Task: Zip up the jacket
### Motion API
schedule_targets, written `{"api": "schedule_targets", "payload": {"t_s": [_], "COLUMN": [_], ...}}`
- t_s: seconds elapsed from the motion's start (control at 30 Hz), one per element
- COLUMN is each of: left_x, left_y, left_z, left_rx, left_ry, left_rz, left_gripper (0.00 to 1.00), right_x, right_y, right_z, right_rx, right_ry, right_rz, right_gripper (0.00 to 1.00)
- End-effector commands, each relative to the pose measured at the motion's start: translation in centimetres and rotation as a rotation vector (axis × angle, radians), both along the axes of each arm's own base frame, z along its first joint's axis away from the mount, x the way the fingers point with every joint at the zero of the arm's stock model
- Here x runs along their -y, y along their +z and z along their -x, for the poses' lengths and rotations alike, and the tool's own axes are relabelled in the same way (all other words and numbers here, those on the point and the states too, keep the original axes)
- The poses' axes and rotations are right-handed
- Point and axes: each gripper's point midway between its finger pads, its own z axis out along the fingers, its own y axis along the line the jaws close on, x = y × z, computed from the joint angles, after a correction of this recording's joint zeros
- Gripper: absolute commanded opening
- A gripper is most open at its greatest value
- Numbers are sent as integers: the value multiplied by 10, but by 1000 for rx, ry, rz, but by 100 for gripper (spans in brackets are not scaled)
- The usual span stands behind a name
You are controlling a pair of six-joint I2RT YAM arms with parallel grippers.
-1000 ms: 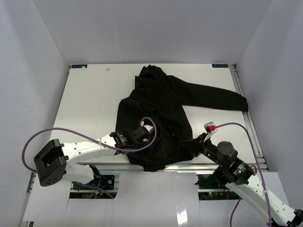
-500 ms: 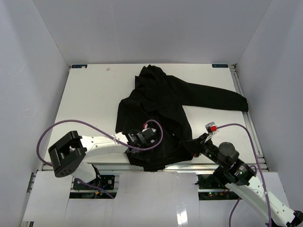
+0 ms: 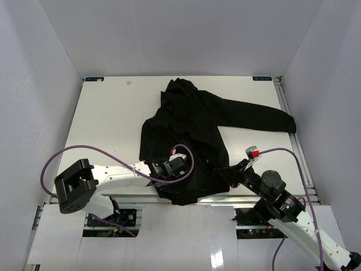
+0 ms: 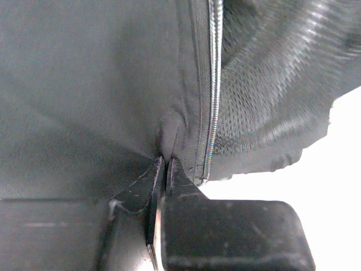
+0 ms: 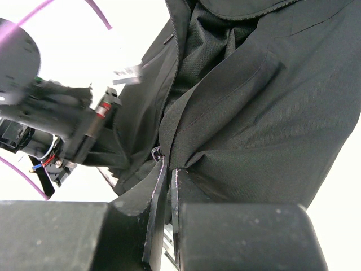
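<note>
The black jacket (image 3: 192, 127) lies open on the white table (image 3: 104, 124), one sleeve stretched to the right. My left gripper (image 3: 171, 167) sits on its lower left front panel. In the left wrist view this gripper (image 4: 165, 161) is shut, pinching a fold of jacket fabric (image 4: 84, 84) just left of the silver zipper teeth (image 4: 213, 101). My right gripper (image 3: 227, 173) is at the lower right hem. In the right wrist view it (image 5: 168, 166) is shut on the front edge of the jacket (image 5: 271, 96), with a small metal zipper piece (image 5: 155, 152) beside its tips.
The outstretched sleeve (image 3: 265, 119) ends near the table's right rim. Purple cables (image 3: 62, 161) loop off both arms. White walls enclose the table on three sides. The left arm's wrist (image 5: 67, 121) shows at the left of the right wrist view.
My left gripper slid a little toward the near hem and closed on the fabric beside the zipper. The left arm's elbow swung. The right gripper stayed put.
</note>
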Motion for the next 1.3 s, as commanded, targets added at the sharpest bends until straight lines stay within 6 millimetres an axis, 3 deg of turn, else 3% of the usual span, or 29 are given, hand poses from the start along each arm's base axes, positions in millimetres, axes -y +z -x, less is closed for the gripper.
{"api": "schedule_targets", "payload": {"t_s": [0.0, 0.07, 0.17, 0.43, 0.57, 0.6, 0.67, 0.73, 1.07, 1.27], "left_x": [3, 2, 0, 4, 15, 15, 14, 13, 18, 33], "left_y": [48, 60, 74, 92, 112, 118, 129, 132, 124, 166], "left_z": [-6, -9, -9, -4, -10, -12, -14, -12, -11, -25], "left_rx": [86, 118, 139, 165, 239, 256, 282, 283, 277, 475], "left_ry": [28, 35, 38, 11, -14, -9, 5, -14, -41, -75], "left_rz": [118, 147, 199, 321, 446, 468, 499, 502, 506, 747], "left_gripper": [10, 20, 0, 0, 0, 6, 30, 3, 0, 0], "right_x": [0, -1, -3, -6, -10, -11, -12, -12, -18, -31], "right_y": [14, 14, 14, 16, 18, 18, 17, 16, 17, 34], "right_z": [-1, -2, -2, -2, -2, -3, -4, -4, -3, -1], "right_rx": [35, 33, 29, 27, 29, 27, 20, 16, 13, 35], "right_ry": [-4, -1, 4, 13, 29, 32, 30, 32, 54, 116], "right_rz": [-26, -25, -29, -34, -37, -32, -16, -10, -39, -66], "right_gripper": [8, 8, 8, 8, 8, 8, 8, 8, 8, 8]}}
